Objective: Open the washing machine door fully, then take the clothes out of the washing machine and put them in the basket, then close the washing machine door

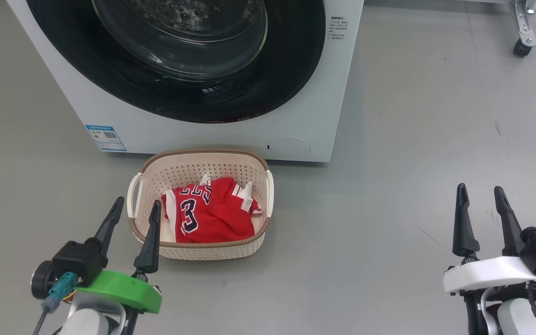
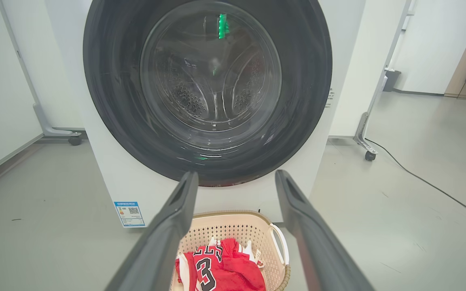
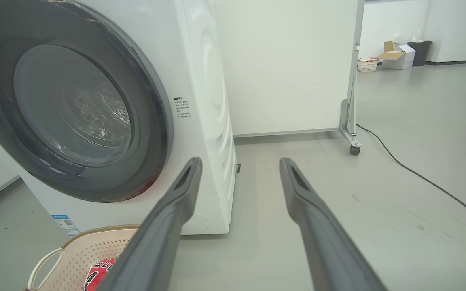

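The white washing machine (image 1: 212, 137) stands ahead with its round black-ringed door (image 1: 179, 88) shut flat against the front; the steel drum shows through the glass (image 2: 212, 76). On the floor just before it sits the cream basket (image 1: 249, 249), holding the red clothes (image 1: 210, 214) with white trim and a dark number. My left gripper (image 1: 136, 204) is open, held level in the air short of the basket and above it, empty. My right gripper (image 1: 481, 190) is open and empty over bare floor, far right of the basket. The left wrist view looks between open fingers (image 2: 168, 226) at the door and basket (image 2: 257, 230).
Grey floor spreads to the right of the machine. A wheeled partition foot (image 1: 524, 44) stands at the back right, and a black cable (image 3: 419, 173) runs across the floor there. A blue label (image 1: 106, 137) marks the machine's lower left corner.
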`<state>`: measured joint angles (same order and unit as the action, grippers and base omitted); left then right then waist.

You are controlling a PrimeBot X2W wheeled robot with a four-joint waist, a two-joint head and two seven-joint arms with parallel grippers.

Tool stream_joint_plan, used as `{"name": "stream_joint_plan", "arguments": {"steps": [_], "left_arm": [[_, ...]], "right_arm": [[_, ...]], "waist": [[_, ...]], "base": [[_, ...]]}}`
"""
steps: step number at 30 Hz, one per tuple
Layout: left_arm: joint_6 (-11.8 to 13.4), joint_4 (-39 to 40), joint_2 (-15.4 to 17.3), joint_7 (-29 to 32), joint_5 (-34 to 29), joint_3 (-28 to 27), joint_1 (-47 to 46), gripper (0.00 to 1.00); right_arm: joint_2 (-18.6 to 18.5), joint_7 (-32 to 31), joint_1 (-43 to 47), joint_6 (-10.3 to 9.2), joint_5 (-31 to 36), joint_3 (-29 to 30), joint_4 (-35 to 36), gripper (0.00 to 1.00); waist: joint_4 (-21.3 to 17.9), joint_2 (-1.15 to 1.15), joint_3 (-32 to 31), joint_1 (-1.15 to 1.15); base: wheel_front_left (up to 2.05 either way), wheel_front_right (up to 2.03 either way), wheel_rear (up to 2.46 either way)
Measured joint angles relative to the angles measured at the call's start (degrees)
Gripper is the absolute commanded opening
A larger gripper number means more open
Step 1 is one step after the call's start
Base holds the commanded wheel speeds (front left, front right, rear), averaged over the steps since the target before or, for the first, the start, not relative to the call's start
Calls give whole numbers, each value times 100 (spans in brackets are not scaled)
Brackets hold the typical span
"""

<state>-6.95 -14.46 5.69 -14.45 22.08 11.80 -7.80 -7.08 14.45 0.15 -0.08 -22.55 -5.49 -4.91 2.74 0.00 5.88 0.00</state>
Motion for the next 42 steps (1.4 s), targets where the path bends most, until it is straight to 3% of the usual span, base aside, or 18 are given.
{"name": "stream_joint_plan", "arguments": {"steps": [23,24,34,42], "left_arm": [[0,-167,-42,29,569,247,86,100],[4,-200,-51,27,606,250,90,0],[8,-411,-129,34,787,301,274,0],[8,-355,-141,164,1352,194,287,0]], "right_arm": [[53,0,130,71,51,21,-10,100],[60,0,147,68,49,18,-38,0],[185,-10,304,60,-112,-22,-316,0],[199,-157,302,119,-727,49,-325,0]], "waist": [[5,0,-126,0],[5,0,-132,0],[-4,0,-143,0],[-31,0,-186,0]], "base": [[0,0,0],[0,0,0],[0,0,0],[0,0,0]]}}
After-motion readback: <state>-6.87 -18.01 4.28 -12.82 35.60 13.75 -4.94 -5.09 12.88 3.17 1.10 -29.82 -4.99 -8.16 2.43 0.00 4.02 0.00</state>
